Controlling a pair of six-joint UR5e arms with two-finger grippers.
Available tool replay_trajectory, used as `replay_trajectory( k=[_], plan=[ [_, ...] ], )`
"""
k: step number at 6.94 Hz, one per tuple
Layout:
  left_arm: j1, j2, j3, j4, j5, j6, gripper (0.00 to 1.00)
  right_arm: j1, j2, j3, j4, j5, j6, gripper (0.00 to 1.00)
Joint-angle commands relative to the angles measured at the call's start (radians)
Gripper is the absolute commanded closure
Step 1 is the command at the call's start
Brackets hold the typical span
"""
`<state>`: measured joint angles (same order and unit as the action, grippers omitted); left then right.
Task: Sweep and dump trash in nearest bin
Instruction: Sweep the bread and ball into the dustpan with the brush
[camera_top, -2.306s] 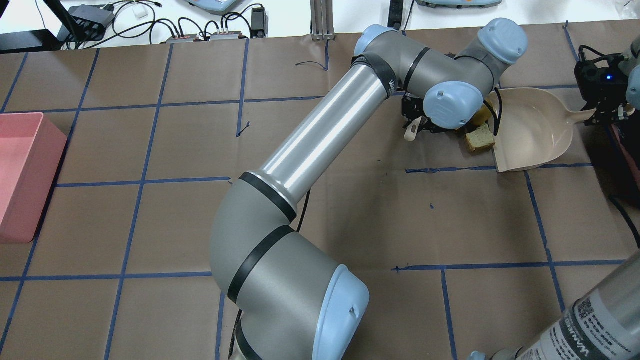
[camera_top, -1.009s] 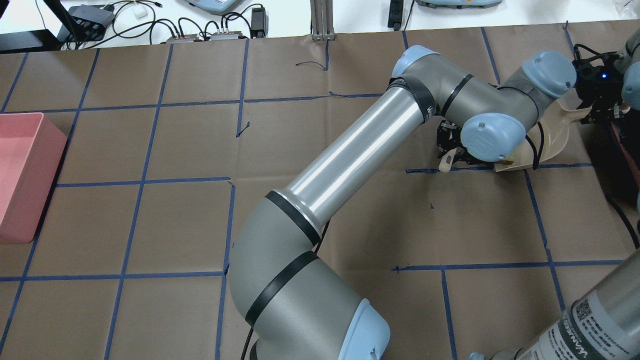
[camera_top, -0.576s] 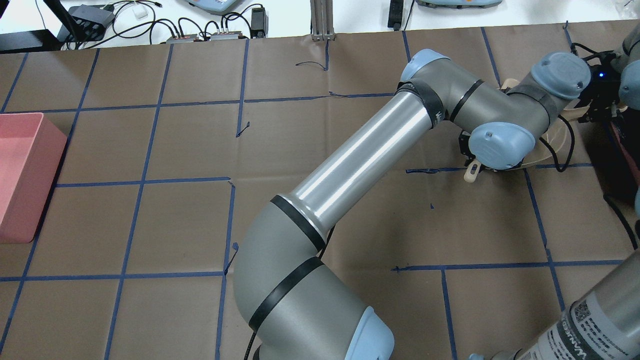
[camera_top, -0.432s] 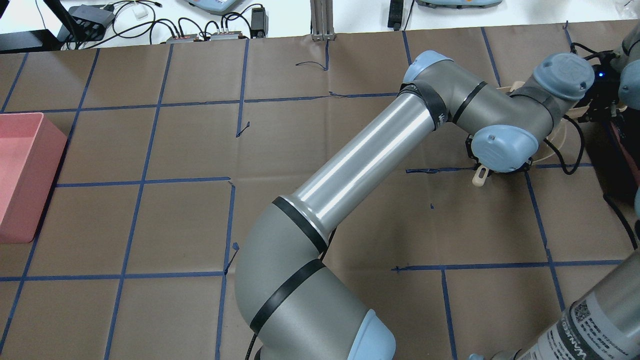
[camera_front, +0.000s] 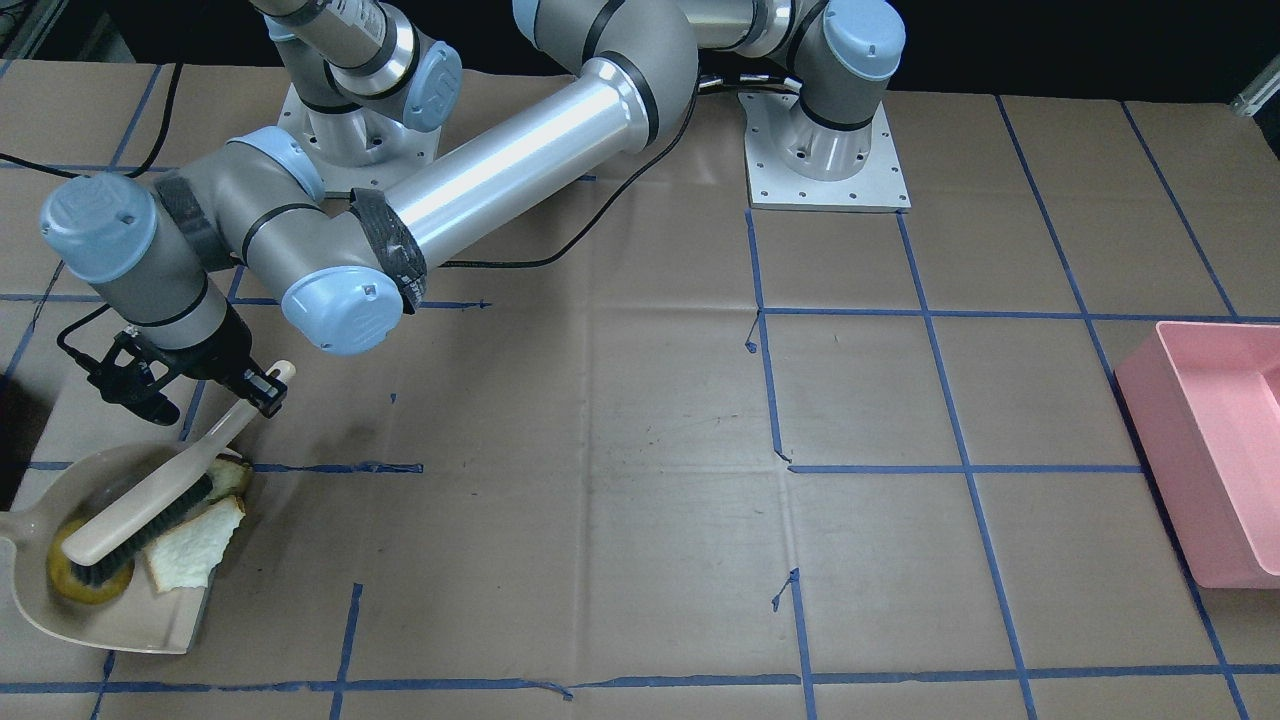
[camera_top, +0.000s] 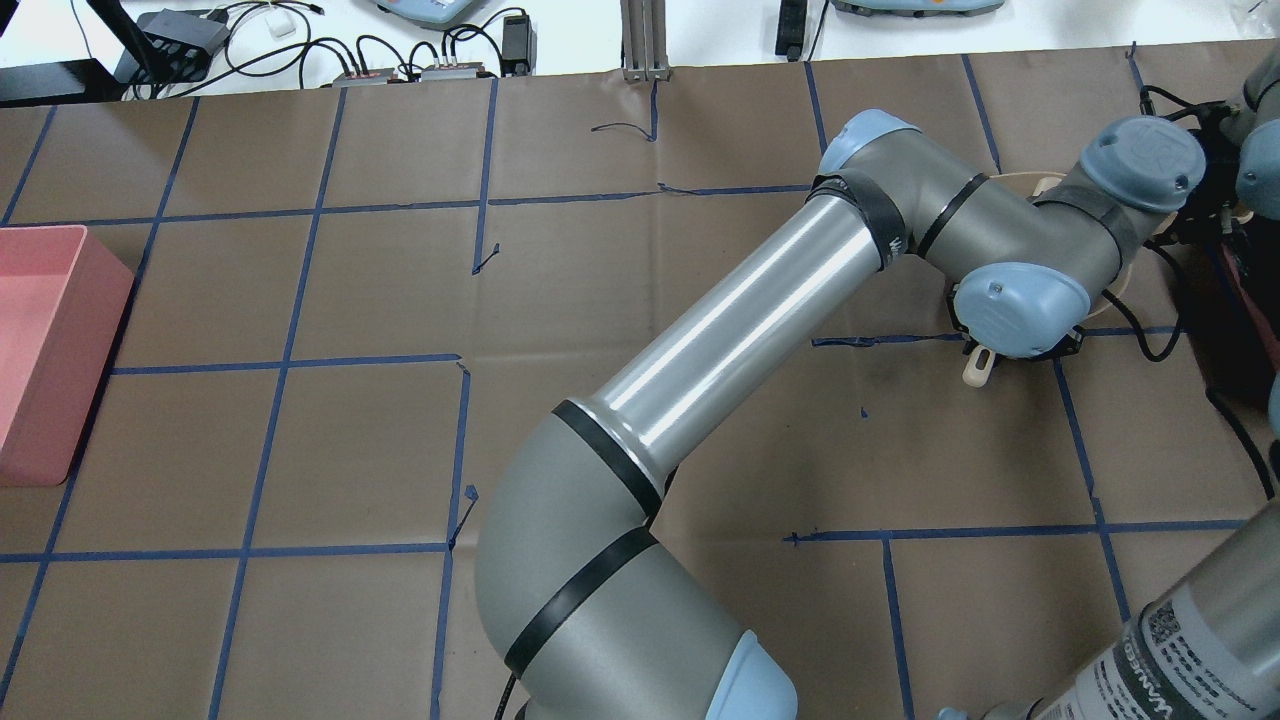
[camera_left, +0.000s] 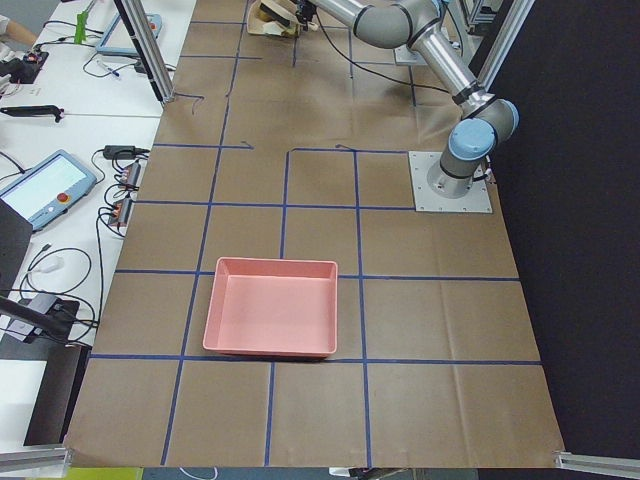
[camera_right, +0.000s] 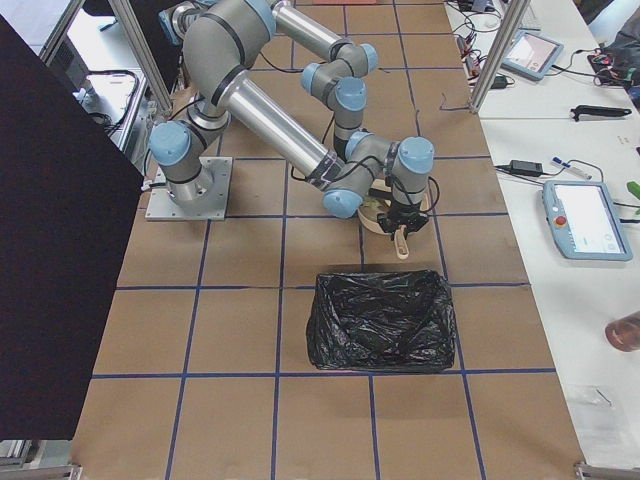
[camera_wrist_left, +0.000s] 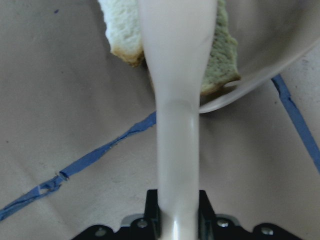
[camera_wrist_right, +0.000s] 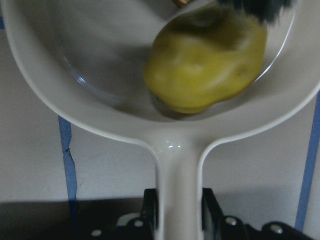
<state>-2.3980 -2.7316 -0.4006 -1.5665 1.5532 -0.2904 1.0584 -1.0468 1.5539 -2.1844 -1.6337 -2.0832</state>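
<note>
The beige dustpan (camera_front: 40, 610) lies flat toward the table's right end, and my right gripper (camera_wrist_right: 180, 212) is shut on its handle. A yellow-brown potato lump (camera_wrist_right: 207, 60) rests deep inside it. My left gripper (camera_front: 262, 388) is shut on the beige brush (camera_front: 150, 505), whose dark bristles lie inside the pan against the potato (camera_front: 75, 585). The bitten white bread slice (camera_front: 195, 545) lies at the pan's mouth. A sandwich chunk (camera_front: 230, 475) sits half over the pan's rim beside the brush handle (camera_wrist_left: 177, 125).
A bin lined with a black bag (camera_right: 380, 320) stands just past the dustpan, on the table. A pink bin (camera_top: 40, 350) sits at the far left edge. My left arm's forearm (camera_top: 740, 330) crosses the table's middle.
My left arm has swept the brush rightward, pushing the bread and potato from in front of the dustpan into it. The dustpan has stayed in place.
</note>
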Motion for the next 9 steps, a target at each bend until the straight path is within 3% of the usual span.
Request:
replay_trajectory(
  k=[1, 3, 7, 9],
  plan=[
    [0.008, 0.065, -0.020, -0.095, 0.013, -0.019, 1.00, 0.000, 0.001, 0.000, 0.000, 0.000, 0.000, 0.97],
    [0.037, 0.073, -0.024, -0.234, 0.021, -0.071, 1.00, 0.000, 0.001, 0.000, 0.000, 0.000, 0.000, 0.97],
    [0.037, 0.053, -0.038, -0.250, 0.002, -0.444, 1.00, 0.002, 0.001, 0.000, 0.002, 0.000, 0.000, 0.97],
    [0.010, 0.027, -0.030, -0.242, -0.034, -0.452, 1.00, 0.002, 0.001, 0.000, 0.002, 0.003, 0.000, 0.97]
  ],
)
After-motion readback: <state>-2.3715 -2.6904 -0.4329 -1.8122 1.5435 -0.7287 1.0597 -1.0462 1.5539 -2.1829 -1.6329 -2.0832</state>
